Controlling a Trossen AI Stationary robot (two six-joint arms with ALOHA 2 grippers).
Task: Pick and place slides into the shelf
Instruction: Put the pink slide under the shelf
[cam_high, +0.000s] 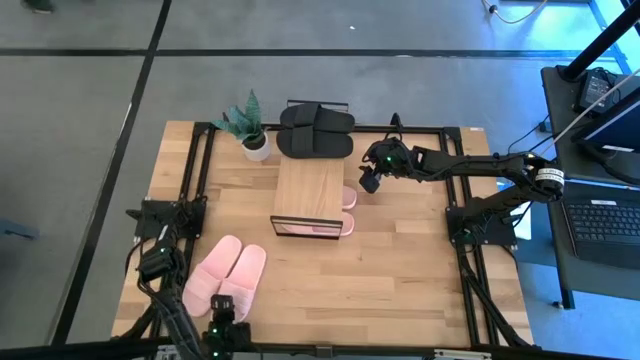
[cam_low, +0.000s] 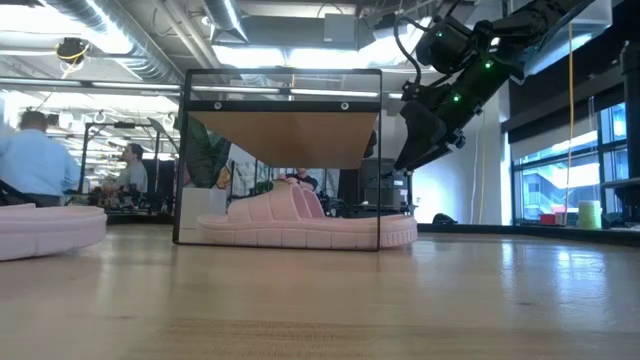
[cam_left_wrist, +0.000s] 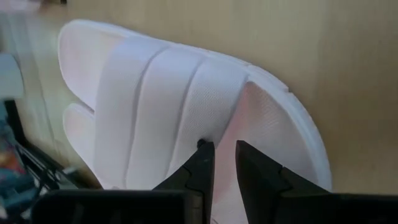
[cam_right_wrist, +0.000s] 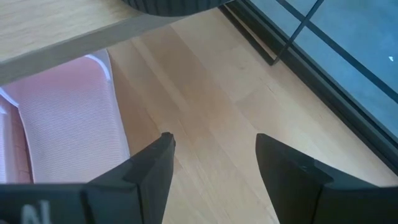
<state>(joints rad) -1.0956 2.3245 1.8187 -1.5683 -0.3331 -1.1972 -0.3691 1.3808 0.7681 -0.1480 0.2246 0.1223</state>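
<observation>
**Operator:** Beside the small low shelf (cam_high: 310, 187) with its light wood top board and thin black frame, I have the right gripper (cam_high: 370, 181) hanging above the table, just off the shelf's right edge. On my right wrist feed its two dark fingers (cam_right_wrist: 146, 168) stand wide apart with bare wood between them, holding nothing.

**Colleague:** Where are the slides?

**Operator:** One light pink pair of soft wide-strap slides (cam_low: 305, 222) sits under the shelf board, inside the frame; from above their ends poke out on the shelf's right side (cam_high: 348, 197). On the wrist feed a pink slide (cam_right_wrist: 68, 124) lies just beside the right gripper's fingers, not touching them. The black pair of slides (cam_high: 316, 131) rests side by side on top of the shelf board, at its back end, next to a small potted green plant in a white pot (cam_high: 254, 132).

**Colleague:** And the other arm?

**Operator:** I see the left gripper (cam_left_wrist: 222, 163) low at the near edge, over the second light pink pair (cam_high: 226, 276), which lies on open table well apart from the shelf. Its fingers are nearly closed, a narrow gap between the tips, poised at the slide's wide strap (cam_left_wrist: 168, 112). I cannot tell whether they touch it.
</observation>
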